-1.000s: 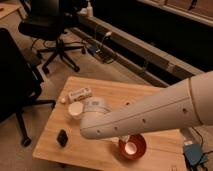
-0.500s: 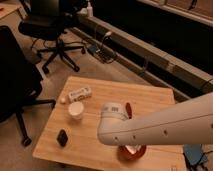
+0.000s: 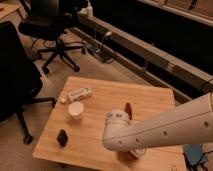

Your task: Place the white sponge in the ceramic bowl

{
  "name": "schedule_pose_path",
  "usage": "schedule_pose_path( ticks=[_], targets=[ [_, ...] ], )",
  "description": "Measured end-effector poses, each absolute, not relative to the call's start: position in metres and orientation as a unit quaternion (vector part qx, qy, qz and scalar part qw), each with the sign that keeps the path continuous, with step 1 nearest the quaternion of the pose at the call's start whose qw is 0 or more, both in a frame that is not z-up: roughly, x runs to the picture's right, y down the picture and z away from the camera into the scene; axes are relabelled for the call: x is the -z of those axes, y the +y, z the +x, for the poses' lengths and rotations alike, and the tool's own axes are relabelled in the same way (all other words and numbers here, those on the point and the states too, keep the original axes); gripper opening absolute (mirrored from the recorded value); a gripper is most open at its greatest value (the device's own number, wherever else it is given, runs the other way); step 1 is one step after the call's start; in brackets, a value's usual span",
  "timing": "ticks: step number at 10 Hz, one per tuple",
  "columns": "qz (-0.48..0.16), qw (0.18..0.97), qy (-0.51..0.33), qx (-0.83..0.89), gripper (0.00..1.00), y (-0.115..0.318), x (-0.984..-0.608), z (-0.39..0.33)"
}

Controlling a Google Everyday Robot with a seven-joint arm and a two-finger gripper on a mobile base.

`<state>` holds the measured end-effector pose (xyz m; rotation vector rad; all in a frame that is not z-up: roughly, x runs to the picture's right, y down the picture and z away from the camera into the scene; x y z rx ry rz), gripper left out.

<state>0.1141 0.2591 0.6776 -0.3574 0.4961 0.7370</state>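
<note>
My white arm (image 3: pixel 160 131) reaches in from the right across the wooden table (image 3: pixel 150 97). Its rounded end (image 3: pixel 117 131) hangs over the table's front right part. The gripper is hidden behind that casing and does not show. Only a red-brown sliver of the ceramic bowl (image 3: pixel 131 154) shows under the arm, near the table's front edge. The white sponge is hidden or out of view.
A plain white cup (image 3: pixel 76 110), a white printed packet (image 3: pixel 80 93) and a small black block (image 3: pixel 62 137) are on the table's left half. A small red-brown object (image 3: pixel 128 110) lies mid-table behind the arm. Black office chairs (image 3: pixel 50 30) stand to the left and behind.
The arm has swung right and toward the front edge, uncovering the cup and the table's middle. It now covers most of the bowl.
</note>
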Motion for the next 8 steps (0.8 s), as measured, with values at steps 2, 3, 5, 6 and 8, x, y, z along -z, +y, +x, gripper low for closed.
schedule_pose_path(
  ticks=[2, 3, 5, 6, 8],
  targets=[
    [-0.153, 0.895, 0.22, -0.356, 0.78, 0.248, -0.682, 0.111],
    [-0.136, 0.899, 0.213, -0.357, 0.78, 0.241, -0.682, 0.112],
    [-0.122, 0.9, 0.213, -0.359, 0.78, 0.241, -0.681, 0.119],
    [-0.121, 0.898, 0.218, -0.363, 0.78, 0.248, -0.681, 0.123],
    [-0.117, 0.894, 0.221, -0.372, 0.78, 0.251, -0.679, 0.126]
  ],
)
